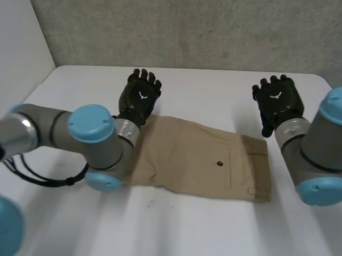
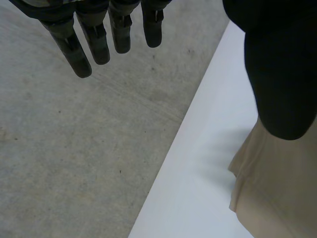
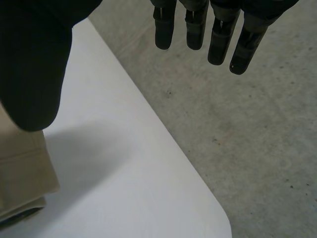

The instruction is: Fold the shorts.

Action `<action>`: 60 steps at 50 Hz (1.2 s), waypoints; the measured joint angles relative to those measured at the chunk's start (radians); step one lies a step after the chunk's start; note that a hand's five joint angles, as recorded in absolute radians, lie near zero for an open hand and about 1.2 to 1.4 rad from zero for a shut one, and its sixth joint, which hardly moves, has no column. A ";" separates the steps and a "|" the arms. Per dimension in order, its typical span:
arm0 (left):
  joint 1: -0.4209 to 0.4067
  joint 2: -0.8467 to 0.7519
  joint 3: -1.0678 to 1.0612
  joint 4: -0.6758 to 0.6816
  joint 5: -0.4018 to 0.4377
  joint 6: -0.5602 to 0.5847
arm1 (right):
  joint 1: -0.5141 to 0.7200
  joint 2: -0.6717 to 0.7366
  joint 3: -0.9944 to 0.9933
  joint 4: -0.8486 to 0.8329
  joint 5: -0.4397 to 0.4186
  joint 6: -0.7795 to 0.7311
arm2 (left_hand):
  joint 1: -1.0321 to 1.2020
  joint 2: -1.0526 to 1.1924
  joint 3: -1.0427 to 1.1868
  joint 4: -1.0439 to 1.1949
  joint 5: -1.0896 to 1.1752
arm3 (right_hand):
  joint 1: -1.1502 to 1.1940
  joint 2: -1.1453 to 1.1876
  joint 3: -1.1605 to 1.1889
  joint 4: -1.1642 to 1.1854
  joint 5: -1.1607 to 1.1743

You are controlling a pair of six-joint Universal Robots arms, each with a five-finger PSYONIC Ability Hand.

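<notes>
Tan shorts flat on tabletop; L hand over left hem end, R hand by right waistband, fingers straight & empty, prob. staged to fold.

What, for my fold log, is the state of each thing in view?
shorts: lying flat on the table, apparently folded leg over leg, held by neither hand
left robot hand: open, fingers straight, holding nothing, at the leg end
right robot hand: open, fingers straight, holding nothing, beside the waistband end
</notes>
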 measured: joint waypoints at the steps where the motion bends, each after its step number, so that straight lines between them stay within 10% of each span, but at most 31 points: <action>1: 0.000 0.024 -0.024 0.000 0.000 -0.008 | -0.002 -0.018 0.012 0.007 -0.002 0.006 | 0.000 0.000 0.000 0.000 0.000 | 0.000 0.000 0.000 0.000 0.000; 17: 0.001 0.463 -0.561 -0.026 0.007 -0.462 | -0.113 -0.221 0.391 0.184 -0.235 0.265 | 0.000 0.000 0.000 0.000 0.000 | 0.033 0.065 0.071 0.048 0.056; 39: 0.003 0.459 -0.606 -0.029 0.000 -0.489 | -0.160 -0.063 0.422 0.005 -0.259 0.252 | 0.000 0.000 0.000 0.000 0.000 | 0.656 0.926 0.929 0.952 0.846; 60: 0.006 0.521 -0.622 -0.054 -0.002 -0.488 | -0.254 -0.253 0.285 0.202 -0.202 -0.406 | 0.000 0.000 0.000 0.000 0.000 | 0.705 0.936 0.931 0.957 0.886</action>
